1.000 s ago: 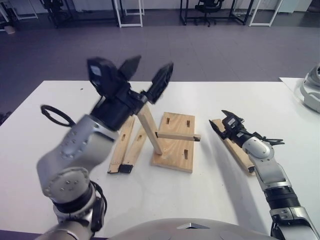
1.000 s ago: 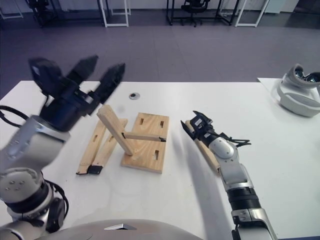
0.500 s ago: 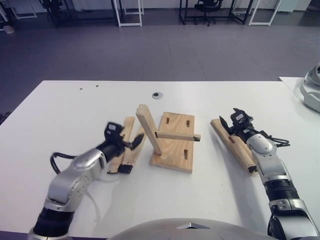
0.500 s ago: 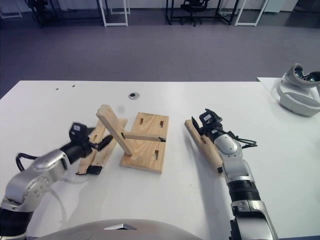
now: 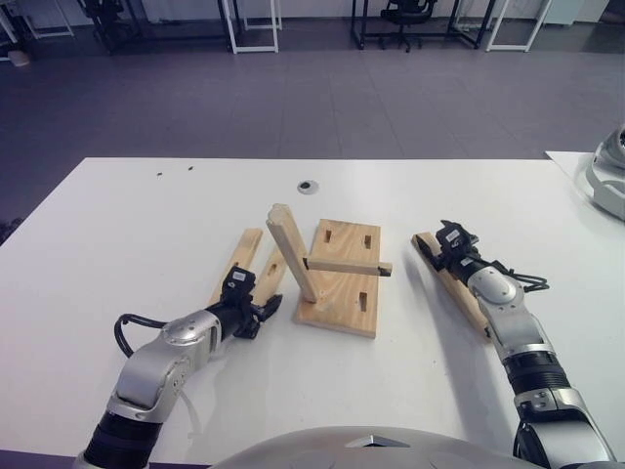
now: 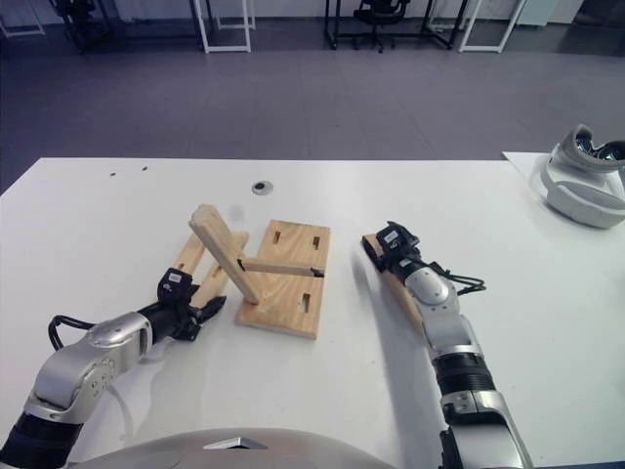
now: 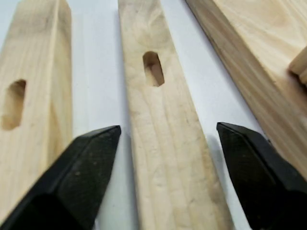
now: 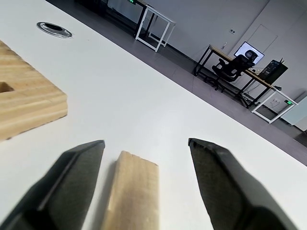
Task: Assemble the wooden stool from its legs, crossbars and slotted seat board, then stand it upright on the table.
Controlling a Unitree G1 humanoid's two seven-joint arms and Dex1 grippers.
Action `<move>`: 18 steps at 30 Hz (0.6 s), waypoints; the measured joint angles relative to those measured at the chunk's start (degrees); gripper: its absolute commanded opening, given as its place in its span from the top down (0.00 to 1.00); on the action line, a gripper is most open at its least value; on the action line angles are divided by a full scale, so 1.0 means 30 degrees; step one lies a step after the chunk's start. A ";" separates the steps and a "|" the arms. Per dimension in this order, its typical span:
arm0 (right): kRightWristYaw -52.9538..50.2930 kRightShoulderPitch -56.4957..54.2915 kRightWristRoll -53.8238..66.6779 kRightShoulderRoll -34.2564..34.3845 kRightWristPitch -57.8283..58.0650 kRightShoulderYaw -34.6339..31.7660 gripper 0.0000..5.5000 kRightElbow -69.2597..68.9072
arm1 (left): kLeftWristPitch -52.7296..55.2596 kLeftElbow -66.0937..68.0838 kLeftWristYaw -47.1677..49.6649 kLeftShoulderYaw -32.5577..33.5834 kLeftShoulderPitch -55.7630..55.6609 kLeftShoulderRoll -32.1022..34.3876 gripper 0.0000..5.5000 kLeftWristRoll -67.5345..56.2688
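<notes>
The slotted seat board [image 5: 344, 290] lies flat mid-table. One leg [image 5: 291, 250] stands tilted in it, and a crossbar [image 5: 348, 266] runs from that leg over the board. Two legs [image 5: 241, 262] [image 7: 165, 120] lie flat side by side left of the board. My left gripper [image 5: 257, 311] is open at their near ends, its fingers [image 7: 76, 177] straddling the leg nearer the board without touching it. Another leg [image 5: 459, 288] lies right of the board. My right gripper [image 5: 441, 248] is open over its far end [image 8: 132, 191], one finger on each side.
A round grommet hole [image 5: 309, 186] sits in the white table [image 5: 127, 225] behind the board. A white headset [image 5: 610, 181] rests at the right edge. A black cable [image 5: 127, 327] loops beside my left arm. The board's corner [image 8: 24, 103] lies close to the left gripper.
My left arm came down from high above the table to the near ends of the two flat legs. My right gripper shifted slightly along the right-hand leg toward its far end.
</notes>
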 measured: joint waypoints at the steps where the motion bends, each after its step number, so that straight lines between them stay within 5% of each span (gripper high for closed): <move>1: -0.0043 0.0001 -0.0005 0.0123 0.0007 0.0001 0.41 -0.0013 | 0.0094 -0.0036 -0.0081 -0.0026 -0.0037 0.0066 0.45 0.0171; 7: 0.0079 0.0176 0.1599 0.0522 0.0655 -0.1026 0.41 -0.0207 | -0.0113 0.0867 -0.0534 0.0947 -0.0989 -0.1036 0.62 0.0033; 12: 0.2273 -0.4740 1.1169 0.2300 0.5940 -0.4521 0.41 -0.3235 | -0.4202 0.1229 -0.2747 0.4234 -0.6529 -0.1027 0.62 -0.1217; 18: 0.0710 -1.0113 1.9154 0.5639 1.0763 -0.5873 0.41 -0.5129 | -1.0841 0.3539 -0.6766 0.2272 -1.0205 -0.0462 0.62 0.1636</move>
